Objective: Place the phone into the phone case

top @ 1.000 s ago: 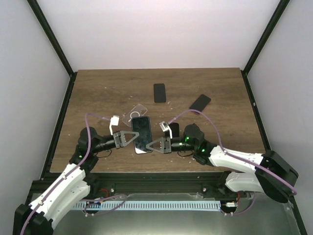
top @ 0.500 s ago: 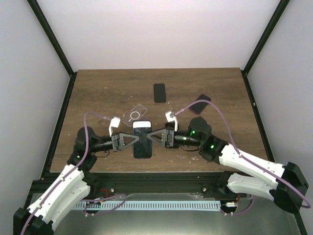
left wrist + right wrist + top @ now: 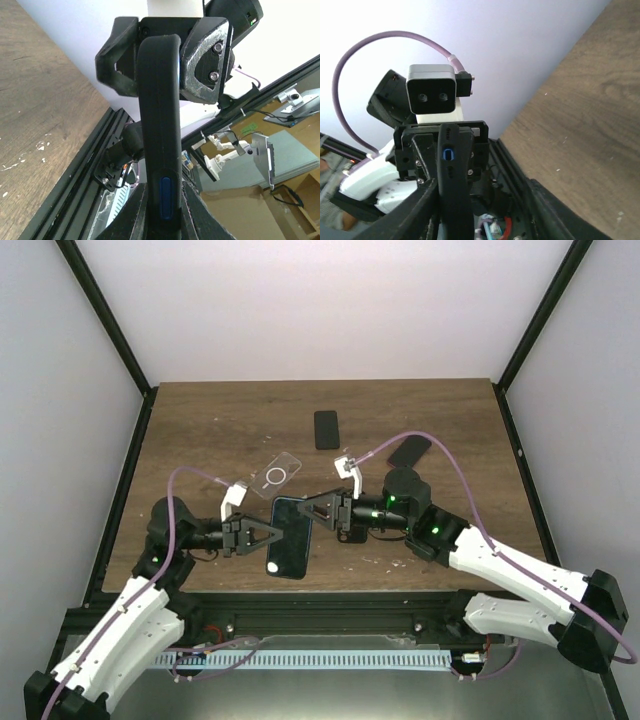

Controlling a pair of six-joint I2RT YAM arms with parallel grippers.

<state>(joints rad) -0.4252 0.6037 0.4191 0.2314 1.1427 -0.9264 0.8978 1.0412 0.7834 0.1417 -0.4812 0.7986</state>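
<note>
left gripper (image 3: 268, 536) clenched on phone (image 3: 291, 545), steadying it aloft; right gripper (image 3: 307, 508) straddles it, grip unclear; phone case (image 3: 275, 476) at 12 o'clock.

The top camera looks steeply down from above and behind the left arm (image 3: 130, 610) and right arm (image 3: 500, 565), taking in the whole table (image 3: 200, 430). Each wrist camera looks roughly level, close up, at the opposite arm. All three views share the phone (image 3: 290, 550), which is edge-on and very near in both wrist views.

Wooden table (image 3: 200, 420): clear case (image 3: 277, 476), black slabs (image 3: 326, 429)
</note>
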